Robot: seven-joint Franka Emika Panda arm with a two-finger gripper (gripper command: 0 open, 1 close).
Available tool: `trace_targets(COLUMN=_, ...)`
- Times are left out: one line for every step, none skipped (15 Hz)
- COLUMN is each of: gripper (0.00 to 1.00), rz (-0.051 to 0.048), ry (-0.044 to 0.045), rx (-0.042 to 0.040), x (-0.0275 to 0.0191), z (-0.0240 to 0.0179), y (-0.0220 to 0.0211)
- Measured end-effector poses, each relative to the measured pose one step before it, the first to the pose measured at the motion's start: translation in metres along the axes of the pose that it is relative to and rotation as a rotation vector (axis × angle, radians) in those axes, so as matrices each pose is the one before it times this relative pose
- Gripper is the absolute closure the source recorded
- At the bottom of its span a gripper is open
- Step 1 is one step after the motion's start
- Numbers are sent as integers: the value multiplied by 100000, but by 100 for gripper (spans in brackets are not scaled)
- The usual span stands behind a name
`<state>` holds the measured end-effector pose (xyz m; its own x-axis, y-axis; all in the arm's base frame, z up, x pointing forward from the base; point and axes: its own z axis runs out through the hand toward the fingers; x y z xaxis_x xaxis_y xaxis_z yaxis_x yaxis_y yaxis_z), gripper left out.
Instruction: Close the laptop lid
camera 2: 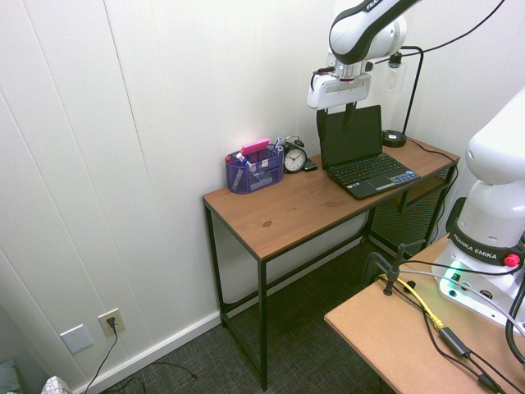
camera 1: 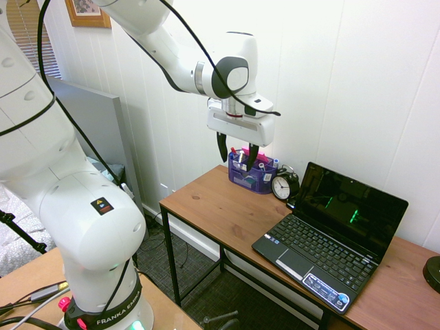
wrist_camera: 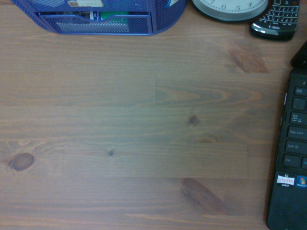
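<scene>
The small black laptop stands open on the right part of the wooden table. Its lid is raised and leans slightly back toward the wall, with a dark glossy screen showing faint green reflections. In the second exterior view the lid stands upright behind the keyboard. My gripper hangs well above the table, left of the laptop and near the blue organiser, open and empty. It also shows as the gripper near the lid's top edge. The wrist view looks down on bare wood, with the laptop's keyboard edge at one side.
A blue mesh organiser with pens stands by the wall, an alarm clock beside it. A black phone lies next to the clock. A black lamp base sits at the table's far right. The white wall runs close behind the lid.
</scene>
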<state>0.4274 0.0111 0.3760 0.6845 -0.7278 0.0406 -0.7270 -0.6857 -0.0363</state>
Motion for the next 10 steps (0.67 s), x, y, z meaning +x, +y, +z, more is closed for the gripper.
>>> trace_targets(gripper=0, rz=180, ry=-188, rx=-203, x=-20, z=45, y=12)
trace_targets(gripper=0, rz=413, ry=43, rx=-25, x=9, z=-62, y=-46)
trace_targets(gripper=0, rz=406, ry=865, rx=910, x=272, z=-531, y=-277)
trace_targets(gripper=0, rz=724, ry=1383, rx=1564, x=540, z=-902, y=-450)
trace_targets(gripper=0, rz=942, ry=1691, rx=1880, x=888, z=-1095, y=-487)
trace_targets(gripper=0, rz=1362, ry=2027, rx=1847, x=1284, z=-1111, y=-458)
trace_targets(gripper=0, rz=1664, ry=1993, rx=1060, x=1542, z=-849, y=-353)
trace_targets(gripper=0, rz=2443, ry=2830, rx=1128, x=2092, z=-713, y=-237)
trace_targets(gripper=0, rz=2856, ry=2777, rx=890, x=2449, z=-176, y=-54)
trace_targets(gripper=0, rz=2792, ry=1736, rx=509, x=2336, z=144, y=9)
